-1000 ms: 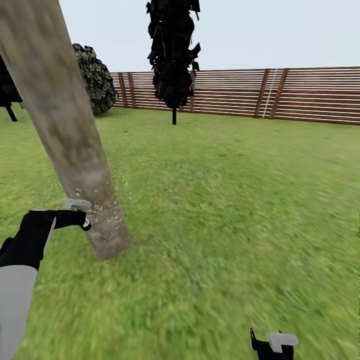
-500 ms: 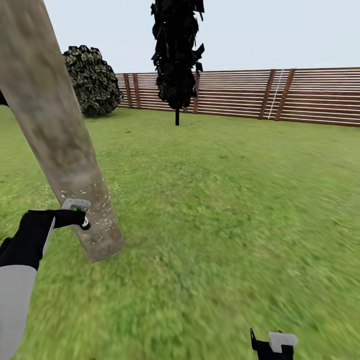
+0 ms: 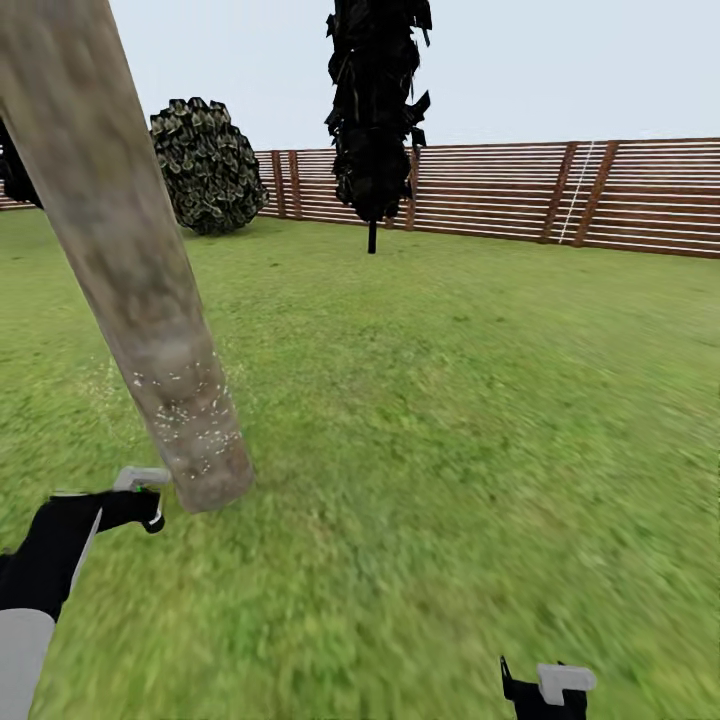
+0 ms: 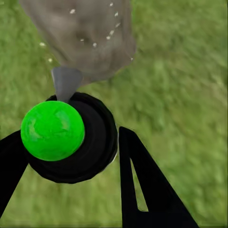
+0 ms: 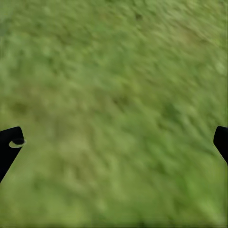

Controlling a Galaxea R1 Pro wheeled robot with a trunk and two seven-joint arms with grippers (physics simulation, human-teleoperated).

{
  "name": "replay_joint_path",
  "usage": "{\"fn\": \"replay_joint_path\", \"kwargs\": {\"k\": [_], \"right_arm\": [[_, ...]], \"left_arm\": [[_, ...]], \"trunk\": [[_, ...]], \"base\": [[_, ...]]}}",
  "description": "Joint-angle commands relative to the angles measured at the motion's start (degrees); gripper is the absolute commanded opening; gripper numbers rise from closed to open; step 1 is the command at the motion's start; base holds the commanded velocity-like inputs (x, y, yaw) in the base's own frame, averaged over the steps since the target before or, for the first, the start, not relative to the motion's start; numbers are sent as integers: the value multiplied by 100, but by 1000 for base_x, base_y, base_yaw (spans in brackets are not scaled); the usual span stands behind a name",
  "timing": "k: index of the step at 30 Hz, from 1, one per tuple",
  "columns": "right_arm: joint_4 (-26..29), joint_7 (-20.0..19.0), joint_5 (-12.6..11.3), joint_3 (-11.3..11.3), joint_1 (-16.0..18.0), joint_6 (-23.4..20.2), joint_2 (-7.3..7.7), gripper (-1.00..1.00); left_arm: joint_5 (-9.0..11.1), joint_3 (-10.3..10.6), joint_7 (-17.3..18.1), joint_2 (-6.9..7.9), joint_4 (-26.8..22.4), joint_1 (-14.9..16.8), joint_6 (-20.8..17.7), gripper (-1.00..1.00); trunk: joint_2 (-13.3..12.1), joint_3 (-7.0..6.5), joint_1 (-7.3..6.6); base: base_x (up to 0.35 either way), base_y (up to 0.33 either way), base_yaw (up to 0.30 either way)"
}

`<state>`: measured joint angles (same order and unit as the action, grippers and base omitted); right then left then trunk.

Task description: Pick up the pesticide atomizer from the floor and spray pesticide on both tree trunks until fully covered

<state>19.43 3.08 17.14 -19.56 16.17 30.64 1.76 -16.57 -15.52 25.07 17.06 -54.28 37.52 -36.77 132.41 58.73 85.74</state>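
Head view: left gripper (image 3: 140, 505), matte black, sits low at left, clamped round the pesticide atomizer (image 3: 140, 480), the gripper's own pale grey piece poking up just beside the base of the tree trunk (image 3: 140, 290). Trunk is thick, cylindrical, mottled grey-brown, leaning in frame; lower part is flecked w/ small white specks (some also on the grass nearby). Lawn (image 3: 450, 420) is blurry, patchy green. Behind: brown horizontal-slat fence (image 3: 600, 200), a rounded dark bush (image 3: 205, 165), a thin-trunked dark tree (image 3: 375, 110).

Left wrist view: atomizer (image 4: 71, 137) seen end-on btw the black fingers (image 4: 142, 185), w/ round black body, glossy green ball, grey wedge nozzle aimed at the speckled trunk (image 4: 80, 38).

Right gripper (image 3: 545, 690) rests at bottom edge; right wrist view shows its fingertips (image 5: 9, 145) spread wide apart, nothing btw them but grass (image 5: 114, 109).
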Motion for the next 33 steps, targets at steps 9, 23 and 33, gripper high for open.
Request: {"fn": "replay_joint_path", "kwargs": {"k": [9,23,33], "right_arm": [[985,-1014,1022,846,486,-961,-66,100],[1046,-4004,1400,901,1528,-1351,-77,100],[1398,-4645,1391,2216,1527,-1350,-183,100]], "left_arm": [[-37,589,493,24,1417,-146,1959,-100],[-991,2201,2491,-3,1474,-80,2333,-100],[-995,3261,2511,-37,1457,-78,2327,-100]], "trunk": [[0,0,0],[0,0,0],[0,0,0]], "base": [[-3,0,0],[0,0,0],[0,0,0]]}}
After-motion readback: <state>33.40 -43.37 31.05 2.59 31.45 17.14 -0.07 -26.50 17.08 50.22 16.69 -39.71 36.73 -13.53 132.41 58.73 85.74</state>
